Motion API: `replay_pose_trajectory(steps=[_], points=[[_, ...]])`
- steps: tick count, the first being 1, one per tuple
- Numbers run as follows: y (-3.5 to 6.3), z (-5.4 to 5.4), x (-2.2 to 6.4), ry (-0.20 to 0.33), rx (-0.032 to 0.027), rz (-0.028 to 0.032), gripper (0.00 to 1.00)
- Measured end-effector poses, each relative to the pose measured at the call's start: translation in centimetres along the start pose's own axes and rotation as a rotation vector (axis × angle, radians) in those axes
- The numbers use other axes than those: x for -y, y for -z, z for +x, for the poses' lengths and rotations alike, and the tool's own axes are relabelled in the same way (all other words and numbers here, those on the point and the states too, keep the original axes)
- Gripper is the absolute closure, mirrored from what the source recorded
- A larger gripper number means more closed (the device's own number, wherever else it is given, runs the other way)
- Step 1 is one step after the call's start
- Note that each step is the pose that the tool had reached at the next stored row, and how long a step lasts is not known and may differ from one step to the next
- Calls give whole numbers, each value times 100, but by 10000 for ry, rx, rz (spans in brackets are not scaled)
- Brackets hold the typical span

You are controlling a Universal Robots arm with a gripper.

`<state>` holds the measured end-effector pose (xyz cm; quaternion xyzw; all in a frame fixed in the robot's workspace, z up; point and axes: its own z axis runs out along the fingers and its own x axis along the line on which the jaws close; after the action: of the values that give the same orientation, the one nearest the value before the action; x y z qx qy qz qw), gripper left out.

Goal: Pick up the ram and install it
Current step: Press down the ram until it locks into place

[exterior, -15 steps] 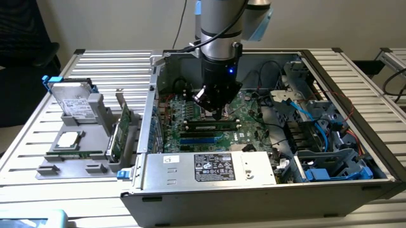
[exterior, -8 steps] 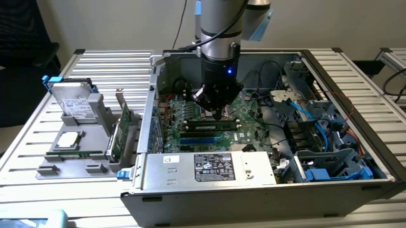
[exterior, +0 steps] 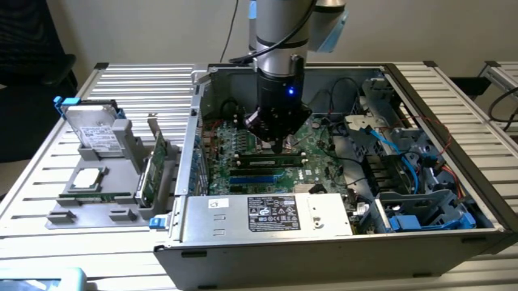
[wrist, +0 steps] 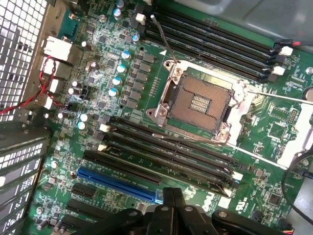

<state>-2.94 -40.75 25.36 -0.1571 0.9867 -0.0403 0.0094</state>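
**Ram seated in slot, tool pressing above**

Ram [exterior: 271,162] lies along a black slot on the motherboard [wrist: 122,73], directly under the clenched, empty tool [exterior: 278,147]. Uneven pressure could leave one end unlatched or flex the board. Counted: one ram stick on the motherboard, one blue slot [wrist: 117,183], one open CPU socket [wrist: 200,103].

Green motherboard [wrist: 146,98] dotted with pale blue capacitors; beside its black slots [wrist: 166,152], one blue slot [wrist: 115,182]. Black gripper [wrist: 172,196].

Silver-grey arm [exterior: 275,36], black cable, black wrist with blue light, dark jaws.
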Motion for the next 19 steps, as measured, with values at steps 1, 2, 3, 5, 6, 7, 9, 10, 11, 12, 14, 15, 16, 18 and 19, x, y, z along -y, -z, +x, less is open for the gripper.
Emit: replay_pose_trajectory(steps=[1,2,3,5,6,7,9,10,11,12,14,15,16,18,19], points=[[0,0,0,-111,-2,4,89],[0,0,0,-233,-4,7,89],[0,0,0,-349,-6,10,89],[0,0,0,-577,-9,16,89],[0,0,0,-690,-11,20,89],[0,0,0,-808,-13,23,89],[0,0,0,-1039,-18,29,89],[0,0,0,-1159,-22,32,89],[0,0,0,-1273,-25,35,89],[0,0,0,-1390,-28,38,89],[0,0,0,-1617,-33,44,89],[0,0,0,-1730,-34,46,89],[-1,0,0,-1838,-35,49,89],[0,0,0,-2004,-31,56,89],[-1,0,0,-2052,-26,59,89]])
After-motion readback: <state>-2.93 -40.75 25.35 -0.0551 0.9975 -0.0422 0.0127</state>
